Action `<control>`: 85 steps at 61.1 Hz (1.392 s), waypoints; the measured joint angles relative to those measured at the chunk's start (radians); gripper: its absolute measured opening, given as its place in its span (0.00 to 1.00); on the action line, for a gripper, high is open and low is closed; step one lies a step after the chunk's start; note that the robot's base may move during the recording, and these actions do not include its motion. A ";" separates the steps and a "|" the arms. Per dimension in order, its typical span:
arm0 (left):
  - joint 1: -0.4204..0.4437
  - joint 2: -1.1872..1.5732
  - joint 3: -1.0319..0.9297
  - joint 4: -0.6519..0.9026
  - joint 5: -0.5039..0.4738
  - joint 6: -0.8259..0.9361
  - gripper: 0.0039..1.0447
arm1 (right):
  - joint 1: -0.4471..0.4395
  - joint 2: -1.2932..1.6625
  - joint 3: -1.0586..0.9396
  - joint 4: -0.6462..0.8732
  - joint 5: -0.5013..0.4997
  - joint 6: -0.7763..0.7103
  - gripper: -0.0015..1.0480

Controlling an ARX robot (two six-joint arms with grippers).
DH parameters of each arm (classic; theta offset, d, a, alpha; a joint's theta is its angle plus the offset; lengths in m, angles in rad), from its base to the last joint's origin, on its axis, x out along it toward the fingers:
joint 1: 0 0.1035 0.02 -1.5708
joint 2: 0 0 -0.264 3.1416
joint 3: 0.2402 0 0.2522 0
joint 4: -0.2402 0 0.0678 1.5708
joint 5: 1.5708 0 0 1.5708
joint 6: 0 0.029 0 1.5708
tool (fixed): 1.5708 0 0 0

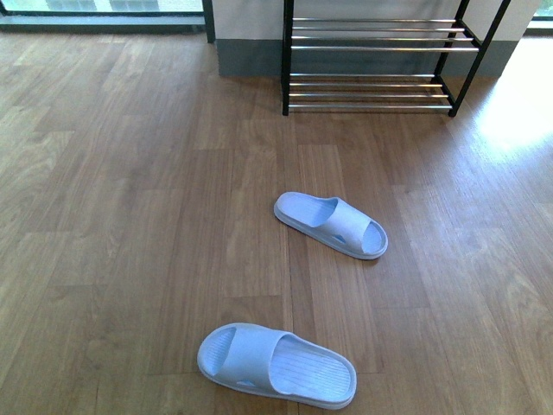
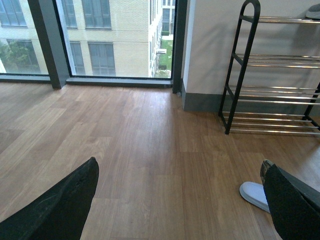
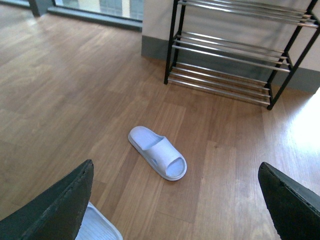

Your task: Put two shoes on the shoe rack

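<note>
left claw (image 2: 178,165) and right claw (image 3: 176,165) both gape released, grasping nothing.
shoe rack (image 1: 380,48) stands at my one o'clock; far slide (image 1: 331,224) lies at twelve, near slide (image 1: 275,363) at six.

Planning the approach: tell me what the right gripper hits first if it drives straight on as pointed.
Probably the pale blue slide lying on the wooden floor, framed between the open fingers of the right gripper; the shoe rack stands well beyond. Depth is unclear, so it might touch floor first.
</note>
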 joint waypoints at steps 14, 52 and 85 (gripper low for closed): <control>0.000 0.000 0.000 0.000 0.000 0.000 0.91 | 0.104 0.764 0.273 0.134 -0.004 -0.122 0.91; 0.000 0.000 0.000 0.000 0.000 0.000 0.91 | 0.212 1.573 0.937 -0.059 0.008 -0.321 0.91; 0.000 0.000 0.000 0.000 0.000 0.000 0.91 | 0.260 1.652 1.149 -0.269 -0.179 -0.291 0.91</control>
